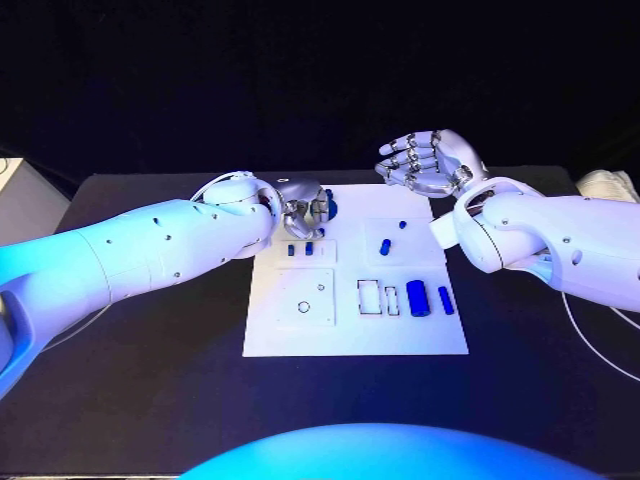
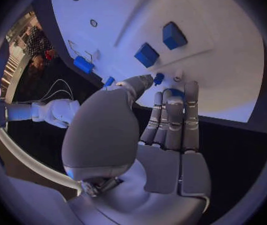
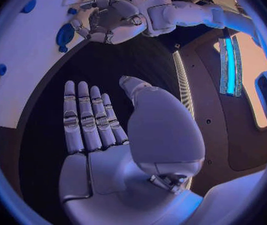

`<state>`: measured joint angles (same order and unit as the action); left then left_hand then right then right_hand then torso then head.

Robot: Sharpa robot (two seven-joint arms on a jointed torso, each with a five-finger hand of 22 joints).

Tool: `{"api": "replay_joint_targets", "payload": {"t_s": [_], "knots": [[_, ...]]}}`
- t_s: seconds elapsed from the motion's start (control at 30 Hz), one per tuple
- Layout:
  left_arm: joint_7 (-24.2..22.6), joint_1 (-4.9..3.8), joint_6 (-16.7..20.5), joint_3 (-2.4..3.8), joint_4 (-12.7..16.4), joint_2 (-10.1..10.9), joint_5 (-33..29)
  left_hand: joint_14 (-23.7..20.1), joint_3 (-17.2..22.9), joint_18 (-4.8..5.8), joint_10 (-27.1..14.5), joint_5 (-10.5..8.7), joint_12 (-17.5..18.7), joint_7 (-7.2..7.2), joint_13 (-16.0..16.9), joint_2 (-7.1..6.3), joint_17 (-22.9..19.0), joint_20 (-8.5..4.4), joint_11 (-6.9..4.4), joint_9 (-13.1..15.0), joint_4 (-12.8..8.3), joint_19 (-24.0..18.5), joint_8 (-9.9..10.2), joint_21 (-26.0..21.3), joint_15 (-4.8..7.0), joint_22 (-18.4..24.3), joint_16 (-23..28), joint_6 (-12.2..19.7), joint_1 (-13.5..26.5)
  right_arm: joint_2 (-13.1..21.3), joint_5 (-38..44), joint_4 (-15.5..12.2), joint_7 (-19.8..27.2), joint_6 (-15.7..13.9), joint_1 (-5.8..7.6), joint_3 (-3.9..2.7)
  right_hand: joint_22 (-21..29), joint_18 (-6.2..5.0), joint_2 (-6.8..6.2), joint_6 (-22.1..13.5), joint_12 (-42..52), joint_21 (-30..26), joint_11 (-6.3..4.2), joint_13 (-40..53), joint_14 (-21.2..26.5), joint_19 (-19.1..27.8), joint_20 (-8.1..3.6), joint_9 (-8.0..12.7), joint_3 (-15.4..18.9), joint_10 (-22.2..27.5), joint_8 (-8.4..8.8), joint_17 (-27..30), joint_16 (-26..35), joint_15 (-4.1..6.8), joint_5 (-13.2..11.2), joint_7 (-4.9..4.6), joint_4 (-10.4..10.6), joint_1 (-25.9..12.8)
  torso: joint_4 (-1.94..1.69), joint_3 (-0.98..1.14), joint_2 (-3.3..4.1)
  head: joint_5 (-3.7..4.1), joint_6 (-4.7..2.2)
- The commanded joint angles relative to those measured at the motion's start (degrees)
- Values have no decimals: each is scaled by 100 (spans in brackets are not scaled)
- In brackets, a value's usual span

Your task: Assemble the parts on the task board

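I see the task board point(image 1: 356, 335) lying mid-table, its long axis running away from me, blue parts point(image 1: 418, 298) standing along its near right. My left hand point(image 1: 303, 208) hovers over the far left corner, fingers loosely curled, gripping nothing. My right hand point(image 1: 427, 163) hangs beyond the far edge, fingers loosely curled, empty.
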<state>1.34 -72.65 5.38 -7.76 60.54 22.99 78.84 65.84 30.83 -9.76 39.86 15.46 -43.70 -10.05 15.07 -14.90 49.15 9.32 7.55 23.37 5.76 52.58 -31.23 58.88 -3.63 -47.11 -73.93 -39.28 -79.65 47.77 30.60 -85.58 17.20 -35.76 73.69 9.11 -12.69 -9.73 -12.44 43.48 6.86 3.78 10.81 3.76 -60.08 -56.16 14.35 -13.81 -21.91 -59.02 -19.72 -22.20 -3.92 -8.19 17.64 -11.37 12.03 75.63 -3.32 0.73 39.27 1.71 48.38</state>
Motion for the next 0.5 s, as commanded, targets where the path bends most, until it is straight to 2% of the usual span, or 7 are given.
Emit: {"api": "replay_joint_targets", "payload": {"t_s": [0.03,0.3,0.5], "knots": [[205,0,-210,2,-49,-46,194,70,14,-36,82,-1,31,2,-25,-7,26,-2,-5,-29,-48,68,40,65,6,-53,-52,-76,-17,-9,10,3,44,80,-2,-3,6,-74,26,-34,-33,-5,11,-9,19,42,-1,7,24,40,36,7,14,-1,17,-319,1,-50,0,3,-3,4,4],[189,0,-144,3,-163,-147,201,158,91,-6,218,-4,72,18,-106,41,97,-20,-30,-134,-92,206,96,216,29,-220,-166,-194,-60,-19,10,3,45,82,-2,-3,6,-74,26,-34,-33,-5,11,-9,19,42,-1,7,24,40,36,7,14,-1,17,-319,1,-50,-1,-5,3,23,5],[99,3,-207,3,-217,-215,196,230,164,18,343,-11,114,40,-172,68,156,-34,-54,-213,-139,299,146,334,51,-351,-251,-292,-86,-25,10,3,44,85,-2,-3,6,-74,26,-34,-33,-5,11,-9,19,42,-1,7,24,40,36,7,14,-1,17,-319,1,-50,0,4,3,35,22]]}}
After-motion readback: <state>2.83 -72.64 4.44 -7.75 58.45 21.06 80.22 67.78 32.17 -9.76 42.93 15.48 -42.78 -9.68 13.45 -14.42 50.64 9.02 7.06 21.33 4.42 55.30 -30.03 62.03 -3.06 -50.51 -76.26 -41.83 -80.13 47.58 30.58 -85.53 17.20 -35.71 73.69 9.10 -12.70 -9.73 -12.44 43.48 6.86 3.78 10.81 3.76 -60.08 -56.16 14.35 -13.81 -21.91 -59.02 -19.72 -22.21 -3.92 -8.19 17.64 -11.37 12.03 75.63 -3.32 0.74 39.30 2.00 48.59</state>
